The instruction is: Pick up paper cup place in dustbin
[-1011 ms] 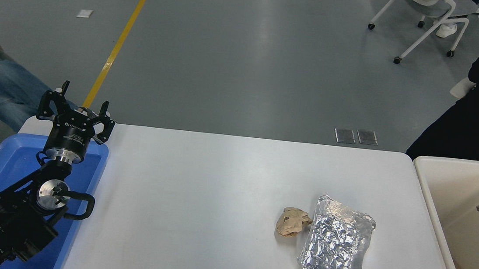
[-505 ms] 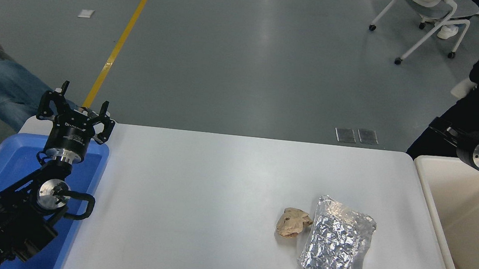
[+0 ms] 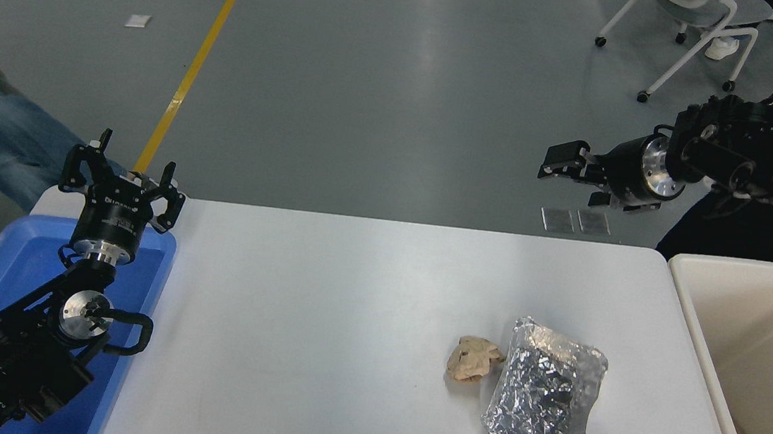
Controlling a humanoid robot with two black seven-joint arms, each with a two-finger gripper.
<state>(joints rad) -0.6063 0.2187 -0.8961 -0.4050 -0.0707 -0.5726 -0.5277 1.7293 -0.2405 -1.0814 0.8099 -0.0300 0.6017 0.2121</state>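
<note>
No paper cup shows anywhere in the head view; it is out of sight. The dustbin [image 3: 687, 295], a large cream-white rectangular bin, stands against the table's right edge, and only part of its inside shows. My right gripper [image 3: 569, 180] is held high in the air beyond the table's far right corner, up and to the left of the dustbin. It points left, open and empty. My left gripper [image 3: 125, 169] is parked open over the blue tray at the lower left.
A crumpled brown paper wad [image 3: 472, 358] and a crinkled silver foil packet [image 3: 542, 406] lie side by side on the white table [image 3: 319, 324]. The blue tray [image 3: 13, 259] sits at the left edge. A person in black stands behind the dustbin, and another sits at the far left.
My right arm has risen out of the dustbin and swung up and to the left, and now hangs above the table's far right corner. The left arm has not moved.
</note>
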